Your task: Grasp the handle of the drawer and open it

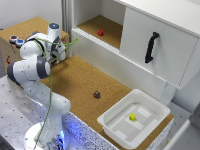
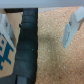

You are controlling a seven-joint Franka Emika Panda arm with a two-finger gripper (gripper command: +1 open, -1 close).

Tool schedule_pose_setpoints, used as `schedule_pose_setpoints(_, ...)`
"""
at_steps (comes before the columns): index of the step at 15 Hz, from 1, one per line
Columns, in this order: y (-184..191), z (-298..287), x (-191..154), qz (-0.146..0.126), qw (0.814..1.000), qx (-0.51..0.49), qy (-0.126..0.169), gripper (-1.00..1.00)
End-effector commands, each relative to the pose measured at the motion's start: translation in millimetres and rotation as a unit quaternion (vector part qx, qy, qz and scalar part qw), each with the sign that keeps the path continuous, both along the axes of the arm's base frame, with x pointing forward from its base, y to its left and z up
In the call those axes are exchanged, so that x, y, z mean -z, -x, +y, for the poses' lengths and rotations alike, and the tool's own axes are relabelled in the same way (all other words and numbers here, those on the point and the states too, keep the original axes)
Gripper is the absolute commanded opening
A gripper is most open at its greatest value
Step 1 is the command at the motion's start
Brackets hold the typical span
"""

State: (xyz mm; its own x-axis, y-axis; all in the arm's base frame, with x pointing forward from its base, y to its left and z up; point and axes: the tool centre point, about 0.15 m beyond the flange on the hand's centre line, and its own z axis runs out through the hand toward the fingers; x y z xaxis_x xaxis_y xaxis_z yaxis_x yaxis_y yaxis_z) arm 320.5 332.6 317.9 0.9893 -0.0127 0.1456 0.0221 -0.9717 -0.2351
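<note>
**Arm at the Left, Door Handle Far Across the Frame**

As we looked from the front of the exterior view backward, we first saw the white tray [image 1: 134,120] at lower right, a small yellow cube [image 1: 132,117] lying inside it. Behind it, near the frame's centre, a dark cube [image 1: 96,94] sat on the cork surface [image 1: 75,75]. At left stood the arm, its gripper [image 1: 58,50] in the upper left above the cork. In the wrist view we saw the two fingers [image 2: 71,30] standing apart over cork, clamped on nothing, a black cable [image 2: 27,45] running beside them. Farther back, a red cube [image 1: 100,32] rested in the open shelf. At upper right, well apart from the gripper, the black handle [image 1: 151,47] hung on the white sliding door.
</note>
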Motion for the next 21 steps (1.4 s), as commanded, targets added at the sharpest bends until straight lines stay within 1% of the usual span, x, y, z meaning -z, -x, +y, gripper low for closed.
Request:
schedule_pose_setpoints(1, -38, 21, 20, 0.030, 0.998, -0.052, -0.023, 1.00)
schedule_pose_setpoints(3, -42, 26, 22, 0.030, 0.998, -0.054, -0.031, 1.00)
schedule_pose_setpoints(4, -43, 28, 24, 0.032, 0.997, -0.054, -0.042, 1.00)
schedule_pose_setpoints(5, -42, 29, 26, 0.026, 0.997, -0.042, -0.059, -1.00)
schedule_pose_setpoints(7, -38, 30, 27, 0.021, 0.996, -0.036, -0.074, -1.00)
schedule_pose_setpoints(9, -36, 30, 27, 0.014, 0.996, -0.035, -0.082, -1.00)
schedule_pose_setpoints(18, -39, 27, 21, 0.001, 0.995, -0.042, -0.090, -1.00)
schedule_pose_setpoints(19, -39, 23, 21, 0.000, 0.994, -0.043, -0.096, -1.00)
schedule_pose_setpoints(21, -38, 10, 25, -0.002, 0.992, -0.028, -0.120, -1.00)
